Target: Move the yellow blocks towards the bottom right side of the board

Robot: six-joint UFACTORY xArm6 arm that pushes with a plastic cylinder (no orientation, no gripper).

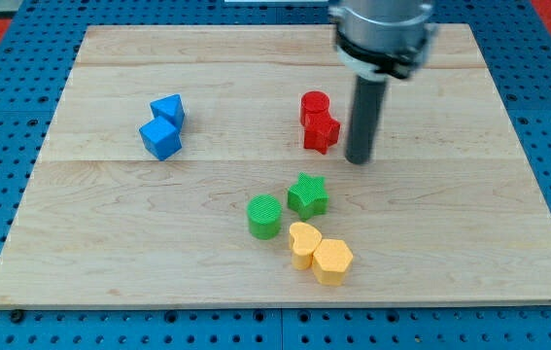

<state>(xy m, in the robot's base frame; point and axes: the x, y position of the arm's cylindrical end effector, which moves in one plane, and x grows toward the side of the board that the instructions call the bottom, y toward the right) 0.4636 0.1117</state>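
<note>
Two yellow blocks sit touching near the view's bottom centre: a yellow heart (pixel 302 244) and, to its lower right, a yellow hexagon (pixel 332 261). My tip (pixel 358 159) rests on the board above them, to the right of the red blocks and up-right of the green star (pixel 308 194). The tip touches no block and is well apart from the yellow pair.
A green cylinder (pixel 264 216) lies left of the green star, just above the yellow heart. A red cylinder (pixel 315 105) and a red star (pixel 322 131) stand touching left of the tip. A blue cube (pixel 160 138) and another blue block (pixel 169 108) sit at the view's upper left. The wooden board (pixel 469 214) lies on a blue pegboard.
</note>
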